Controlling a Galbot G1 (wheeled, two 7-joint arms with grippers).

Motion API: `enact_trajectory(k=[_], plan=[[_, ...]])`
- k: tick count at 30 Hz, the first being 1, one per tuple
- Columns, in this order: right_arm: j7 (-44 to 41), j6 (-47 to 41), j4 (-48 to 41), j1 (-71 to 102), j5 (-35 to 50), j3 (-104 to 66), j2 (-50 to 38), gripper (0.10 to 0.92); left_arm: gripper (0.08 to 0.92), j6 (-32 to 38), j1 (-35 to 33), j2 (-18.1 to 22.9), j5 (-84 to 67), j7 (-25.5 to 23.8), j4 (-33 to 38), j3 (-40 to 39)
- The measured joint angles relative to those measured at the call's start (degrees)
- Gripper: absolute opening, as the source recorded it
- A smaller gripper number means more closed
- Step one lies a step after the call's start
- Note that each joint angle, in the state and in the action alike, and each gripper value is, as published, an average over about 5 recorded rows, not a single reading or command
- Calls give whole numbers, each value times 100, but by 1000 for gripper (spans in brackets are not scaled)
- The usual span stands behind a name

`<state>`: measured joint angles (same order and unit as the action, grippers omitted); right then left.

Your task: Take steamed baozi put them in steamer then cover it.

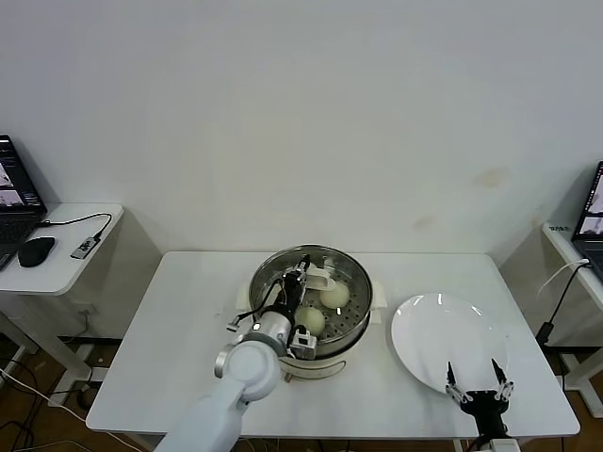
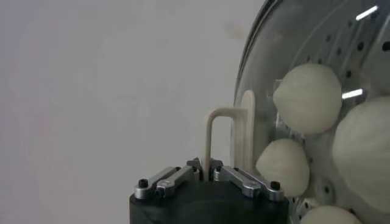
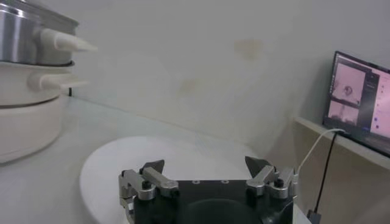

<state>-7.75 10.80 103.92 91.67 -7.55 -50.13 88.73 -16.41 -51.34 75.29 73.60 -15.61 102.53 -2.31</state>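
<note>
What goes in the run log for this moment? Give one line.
left gripper: shut on cover handle over steamer | baozi: inside | right gripper: open over plate

Head camera looks down from above; wrist cameras sit close and low, sharing the steamer (image 1: 311, 299) with it.

shiny steel steamer (image 1: 350, 282), smooth matt baozi (image 1: 334, 296)
</note>
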Motion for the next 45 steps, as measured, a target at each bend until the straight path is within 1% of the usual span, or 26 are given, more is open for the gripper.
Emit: enact_trajectory(k=[9,11,15,20,27,31,34,39,45], plan=[[-3,8,-1,15,-7,9,-9,823,152,26,-45,69,13,37,-39,40],[-4,8,-3,14,-15,15,-8,823,171,24,-70,68,1,41,-16,50],[-5,8,-4,14,-33,31,-3,823,268,8,-135,50,-40,54,74,83],[-7,8,6,24,-51,39,0,823,415,-6,-258,-37,-127,86,271,151],[-11,15,23,43,-72,51,9,823,614,34,-671,-332,-394,187,810,298],[-13,30,45,67,-77,75,9,823,735,100,-1105,-586,-706,294,1307,467],[-13,51,67,87,-72,102,-1,823,799,175,-1577,-778,-1072,458,1725,676],[-11,127,123,156,1,208,-68,823,822,501,-2557,-939,-2219,987,2209,1305],[2,242,214,317,183,446,-263,823,823,1284,-3665,-889,-4395,1711,2240,2226]])
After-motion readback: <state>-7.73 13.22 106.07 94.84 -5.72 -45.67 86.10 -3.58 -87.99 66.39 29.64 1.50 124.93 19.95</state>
